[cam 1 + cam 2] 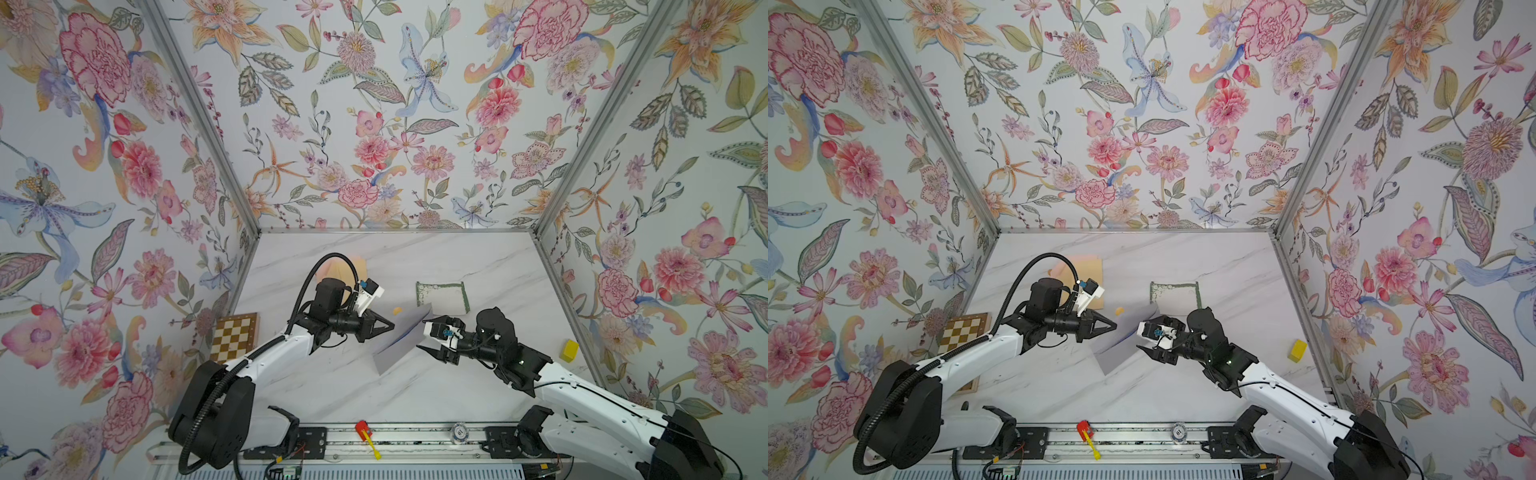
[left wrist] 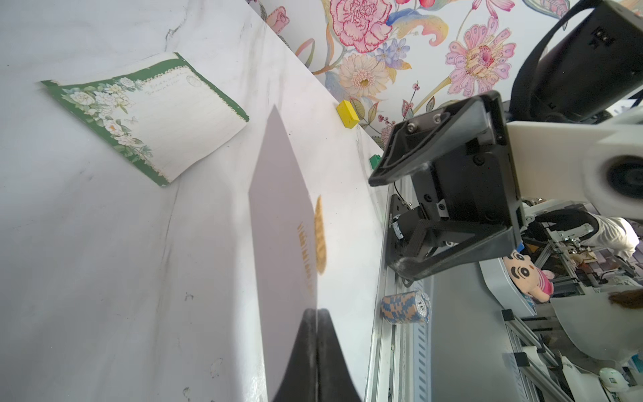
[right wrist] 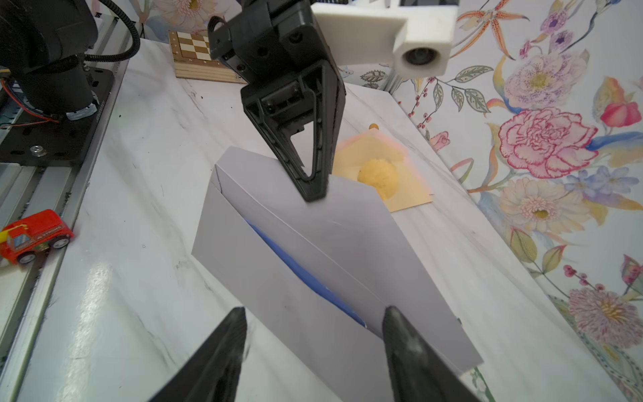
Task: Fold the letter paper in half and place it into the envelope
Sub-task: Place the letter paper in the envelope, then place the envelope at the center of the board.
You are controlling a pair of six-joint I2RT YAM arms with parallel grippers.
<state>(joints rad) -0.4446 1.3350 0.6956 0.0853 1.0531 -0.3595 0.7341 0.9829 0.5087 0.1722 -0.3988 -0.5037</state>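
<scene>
The envelope [image 3: 264,278] is being pinched at the top edge of its raised flap by the left claw [image 3: 315,189], jaws clamped together on it, so that the blue-lined mouth is being presented towards the right claw [image 3: 315,313]. That claw, jaws apart and empty, is being hovered just before the mouth, directly opposite the left claw. The letter paper [image 1: 442,297] is lying on the tabletop [image 1: 415,386] just beyond the right claw, touched by neither; whether it is already folded cannot be told. Opening the envelope is judged to be the step in hand. Next, the paper is probably needing to be fetched by the right claw, gripped at an edge and slid into the mouth.
</scene>
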